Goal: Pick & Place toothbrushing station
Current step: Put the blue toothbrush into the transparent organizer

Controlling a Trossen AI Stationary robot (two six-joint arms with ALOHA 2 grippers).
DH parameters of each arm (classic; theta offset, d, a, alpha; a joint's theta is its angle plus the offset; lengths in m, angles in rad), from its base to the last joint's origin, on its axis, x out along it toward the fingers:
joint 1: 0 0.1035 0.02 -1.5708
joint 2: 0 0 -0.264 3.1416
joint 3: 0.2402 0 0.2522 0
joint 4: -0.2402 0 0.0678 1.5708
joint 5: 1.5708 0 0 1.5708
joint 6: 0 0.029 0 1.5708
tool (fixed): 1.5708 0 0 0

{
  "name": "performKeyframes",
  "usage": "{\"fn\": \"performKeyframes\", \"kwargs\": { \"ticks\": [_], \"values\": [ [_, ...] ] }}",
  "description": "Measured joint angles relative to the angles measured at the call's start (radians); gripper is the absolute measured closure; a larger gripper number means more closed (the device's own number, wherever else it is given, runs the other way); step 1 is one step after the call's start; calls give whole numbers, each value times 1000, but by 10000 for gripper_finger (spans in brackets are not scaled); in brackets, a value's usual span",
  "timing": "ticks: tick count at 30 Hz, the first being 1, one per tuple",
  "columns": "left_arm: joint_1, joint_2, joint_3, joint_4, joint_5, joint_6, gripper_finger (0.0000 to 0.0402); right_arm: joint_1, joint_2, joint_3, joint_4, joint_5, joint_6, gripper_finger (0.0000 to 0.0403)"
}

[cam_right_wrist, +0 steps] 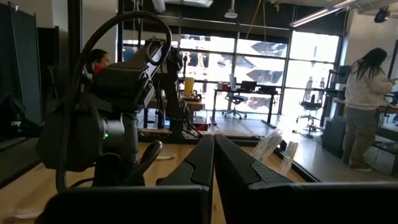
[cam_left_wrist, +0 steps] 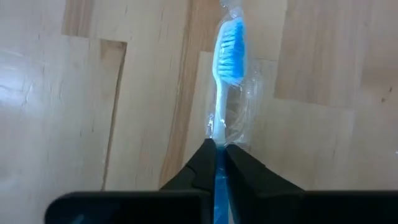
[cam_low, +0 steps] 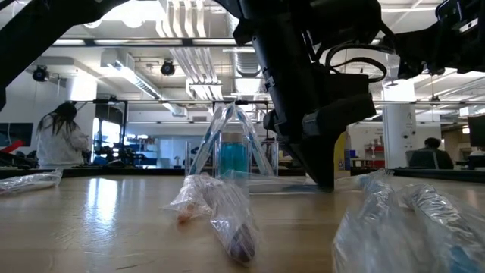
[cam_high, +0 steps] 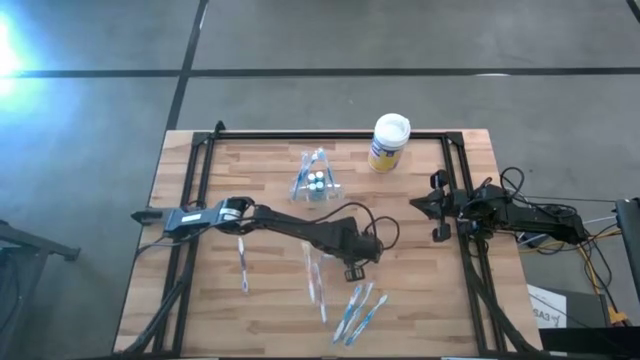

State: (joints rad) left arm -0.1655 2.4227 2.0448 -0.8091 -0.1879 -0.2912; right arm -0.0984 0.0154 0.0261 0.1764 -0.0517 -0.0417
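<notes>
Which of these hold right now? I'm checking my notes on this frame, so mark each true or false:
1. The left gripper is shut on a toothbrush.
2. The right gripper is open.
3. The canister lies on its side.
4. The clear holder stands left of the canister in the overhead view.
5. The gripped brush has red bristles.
1. True: the left gripper pinches the handle of a wrapped toothbrush.
2. False: the right gripper is shut, its fingers pressed together.
3. False: the canister stands upright, lid up.
4. True: the holder stands left of it.
5. False: the bristles are blue.
</notes>
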Motion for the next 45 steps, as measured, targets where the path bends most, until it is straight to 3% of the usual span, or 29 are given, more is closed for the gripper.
{"fn": "performKeyframes", "kwargs": {
  "ticks": [11,19,23,31,37,45],
  "values": [
    [-52,-100,49,-4,-126,109,400,0,0,0,1,0,-11,394],
    [-118,-352,-127,12,-315,97,401,0,0,0,-3,-2,-11,394],
    [-175,-569,-310,94,-431,57,401,0,0,0,-6,-1,-11,394],
    [-323,-1065,-872,485,-613,13,401,0,0,0,-5,-1,-12,394],
    [-391,-1385,-1275,797,-625,30,401,0,0,0,-6,-1,-17,394],
    [-393,-1697,-1589,966,-559,150,401,0,0,0,-7,0,-19,394]
  ]
}}
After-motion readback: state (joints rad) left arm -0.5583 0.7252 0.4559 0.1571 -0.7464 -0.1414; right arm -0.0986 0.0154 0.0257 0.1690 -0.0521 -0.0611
